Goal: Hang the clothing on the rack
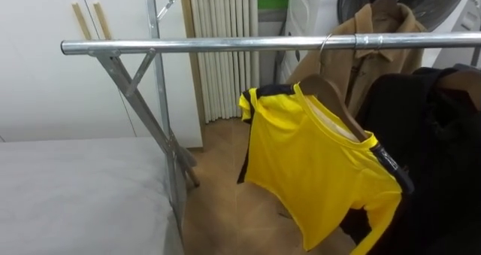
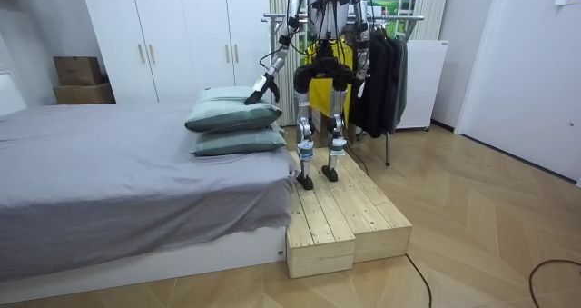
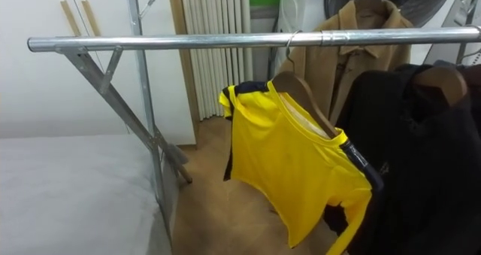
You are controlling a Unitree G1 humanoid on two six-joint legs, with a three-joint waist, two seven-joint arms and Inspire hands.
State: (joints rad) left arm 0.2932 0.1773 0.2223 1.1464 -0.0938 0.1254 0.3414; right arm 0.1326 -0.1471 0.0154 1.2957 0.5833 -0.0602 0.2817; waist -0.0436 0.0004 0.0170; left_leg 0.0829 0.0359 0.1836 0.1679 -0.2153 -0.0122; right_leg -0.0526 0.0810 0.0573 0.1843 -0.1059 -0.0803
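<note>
Yellow shirt (image 1: 316, 165) hangs on its hanger (image 1: 334, 101) from the rail (image 1: 225, 46), well right of the left hand (image 2: 260, 90), held out over the pillows (image 2: 231, 117); its grip I cannot tell; this hanging looks done; next probably calls for fetching another garment

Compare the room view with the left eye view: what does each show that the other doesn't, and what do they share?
Room view: the robot stands on a wooden platform, left hand out toward the pillows. Left eye view: a wooden hanger hooked over the rail, with a tan coat behind. Shared: the yellow shirt hanging on the rail beside dark clothes.
</note>
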